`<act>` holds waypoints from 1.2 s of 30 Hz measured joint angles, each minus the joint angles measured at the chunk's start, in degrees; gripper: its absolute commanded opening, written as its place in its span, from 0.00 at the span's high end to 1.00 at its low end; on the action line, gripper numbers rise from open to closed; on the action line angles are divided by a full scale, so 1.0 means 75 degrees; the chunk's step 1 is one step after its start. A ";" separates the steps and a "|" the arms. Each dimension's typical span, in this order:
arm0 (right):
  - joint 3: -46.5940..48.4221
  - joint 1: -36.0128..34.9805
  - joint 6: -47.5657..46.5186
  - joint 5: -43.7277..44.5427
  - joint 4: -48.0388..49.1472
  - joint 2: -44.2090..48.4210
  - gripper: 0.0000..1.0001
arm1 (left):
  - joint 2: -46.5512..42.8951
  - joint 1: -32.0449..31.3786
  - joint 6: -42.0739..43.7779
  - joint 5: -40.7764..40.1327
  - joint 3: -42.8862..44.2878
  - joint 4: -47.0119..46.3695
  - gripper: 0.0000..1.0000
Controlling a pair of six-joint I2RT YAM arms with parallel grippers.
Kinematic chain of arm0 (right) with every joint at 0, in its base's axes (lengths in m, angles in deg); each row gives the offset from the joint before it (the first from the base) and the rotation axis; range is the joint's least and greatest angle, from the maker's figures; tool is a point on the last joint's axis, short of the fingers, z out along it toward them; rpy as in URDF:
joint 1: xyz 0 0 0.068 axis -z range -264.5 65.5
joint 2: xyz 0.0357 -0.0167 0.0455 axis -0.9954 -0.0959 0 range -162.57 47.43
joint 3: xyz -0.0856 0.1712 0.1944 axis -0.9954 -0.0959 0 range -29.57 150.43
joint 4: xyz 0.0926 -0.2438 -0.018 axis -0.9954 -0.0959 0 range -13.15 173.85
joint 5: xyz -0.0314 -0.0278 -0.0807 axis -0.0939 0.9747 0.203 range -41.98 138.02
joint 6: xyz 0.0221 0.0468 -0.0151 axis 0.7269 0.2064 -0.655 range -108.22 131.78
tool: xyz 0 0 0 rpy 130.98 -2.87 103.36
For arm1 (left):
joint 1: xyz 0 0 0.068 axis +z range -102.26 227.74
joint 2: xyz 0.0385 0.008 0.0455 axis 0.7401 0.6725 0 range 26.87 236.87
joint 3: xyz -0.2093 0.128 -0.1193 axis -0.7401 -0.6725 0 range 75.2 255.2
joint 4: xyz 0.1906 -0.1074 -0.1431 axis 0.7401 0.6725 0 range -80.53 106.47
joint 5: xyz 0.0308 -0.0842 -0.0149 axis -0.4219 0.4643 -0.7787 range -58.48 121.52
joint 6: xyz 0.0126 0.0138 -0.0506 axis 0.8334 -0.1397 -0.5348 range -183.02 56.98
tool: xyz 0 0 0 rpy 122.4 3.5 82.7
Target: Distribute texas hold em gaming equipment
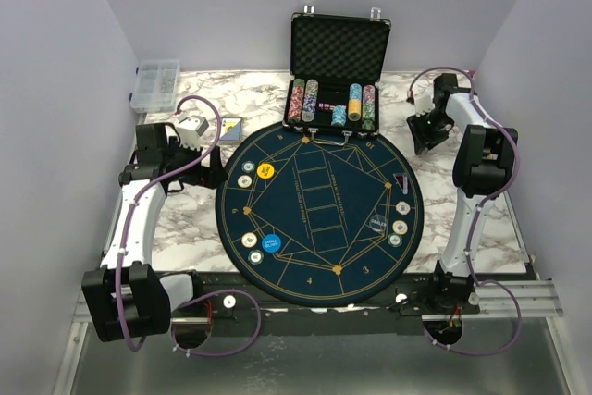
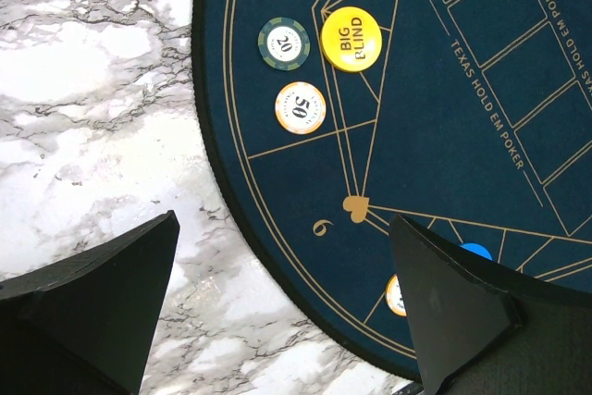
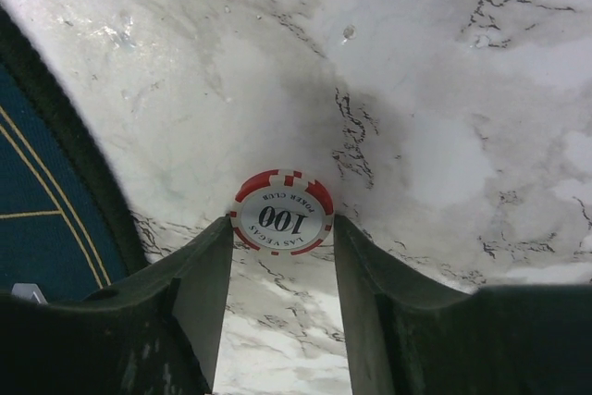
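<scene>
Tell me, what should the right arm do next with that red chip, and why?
Probably close firmly on it before lifting. The right gripper brackets the red 100 chip on both sides, over the marble table just off the blue mat, but whether it pinches the chip yet is unclear.

The tabletop (image 3: 416, 90) looks glossy and marble-patterned, the mat (image 2: 462, 256) matt cloth, the red-and-white disc (image 3: 282, 213) smooth plastic.

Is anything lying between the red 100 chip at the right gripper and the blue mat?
Nothing visible does. Only bare marble table lies between the red 100 chip and the blue mat; the right gripper brackets the chip from both sides.
</scene>
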 measured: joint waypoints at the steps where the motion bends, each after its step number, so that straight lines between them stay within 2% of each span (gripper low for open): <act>1: -0.0003 -0.0003 -0.0009 -0.0006 -0.0009 0.0000 0.56 | 0.0000 0.0000 -0.0003 0.0000 0.0000 0.0000 0.02; 7: -0.0061 0.0006 -0.0087 -0.0079 -0.0012 0.0017 0.79 | 0.0000 0.0000 -0.0003 -0.0003 0.0000 0.0000 0.02; 14: -0.0277 -0.0003 -0.0140 -0.0122 -0.0061 0.0201 0.99 | 0.0000 0.0000 -0.0003 -0.0003 0.0000 0.0000 0.02; 31: -0.0309 -0.0015 -0.0140 -0.0361 -0.0635 0.0775 0.99 | 0.0000 0.0000 -0.0003 0.0000 0.0000 0.0000 0.02; 36: -0.0391 -0.0318 -0.0137 -0.0493 -0.0740 0.1209 0.99 | 0.0000 0.0000 -0.0006 0.0000 0.0000 0.0000 0.02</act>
